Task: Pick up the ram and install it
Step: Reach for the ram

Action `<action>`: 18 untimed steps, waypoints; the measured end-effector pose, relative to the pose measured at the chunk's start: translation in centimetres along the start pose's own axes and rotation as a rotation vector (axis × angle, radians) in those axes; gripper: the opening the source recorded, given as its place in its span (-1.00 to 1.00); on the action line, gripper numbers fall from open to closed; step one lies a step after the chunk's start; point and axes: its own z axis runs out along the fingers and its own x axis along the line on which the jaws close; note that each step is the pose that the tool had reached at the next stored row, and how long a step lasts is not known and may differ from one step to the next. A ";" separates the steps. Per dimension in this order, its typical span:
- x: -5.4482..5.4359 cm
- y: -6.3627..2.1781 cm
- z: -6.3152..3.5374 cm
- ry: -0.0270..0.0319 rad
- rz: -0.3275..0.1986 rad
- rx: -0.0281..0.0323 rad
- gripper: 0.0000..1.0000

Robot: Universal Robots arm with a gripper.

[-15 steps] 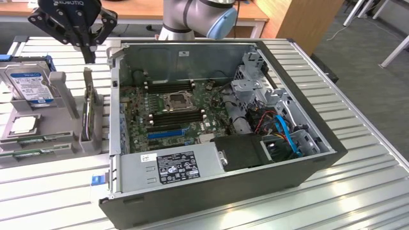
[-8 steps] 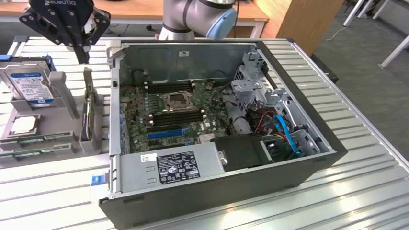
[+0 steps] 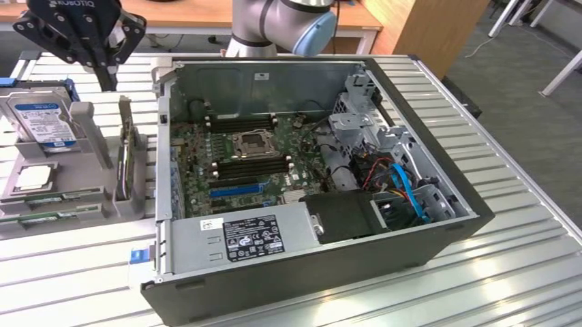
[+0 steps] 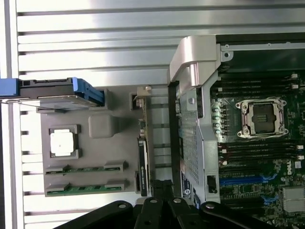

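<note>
Exterior view: claw [image 3: 106, 80] closed and empty over the parts tray [image 3: 88, 204], ram [image 3: 43, 216] not picked yet, so grabbing needs it opened and lined up

Exterior view angles down, wrist view straight down, sharing the motherboard [image 3: 296, 174].

Robot arm [image 3: 264, 24]: silver-grey tubular segs, smooth finish. Joint closed by rounded light-blue cap [image 3: 317, 33]. The tool [image 3: 108, 76] is matte black with an angular body and white "ROBOTIQ" lettering, upright in ext. view. Black bar linkages [image 3: 46, 37] on both sides taper to narrow fingers [image 3: 108, 68]. Wrist view: four round pivot pins [image 4: 121, 206] across glossy black links.
</note>
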 end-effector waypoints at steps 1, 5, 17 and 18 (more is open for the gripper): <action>0.2 -0.01 0.00 0.0000 0.000 0.0000 -0.80; 0.8 -0.05 0.01 0.0000 0.000 -0.0001 -0.80; 2.6 -0.16 0.01 0.0000 0.000 0.0000 -0.80; 2.7 -0.17 0.01 0.0000 0.000 0.0000 -0.80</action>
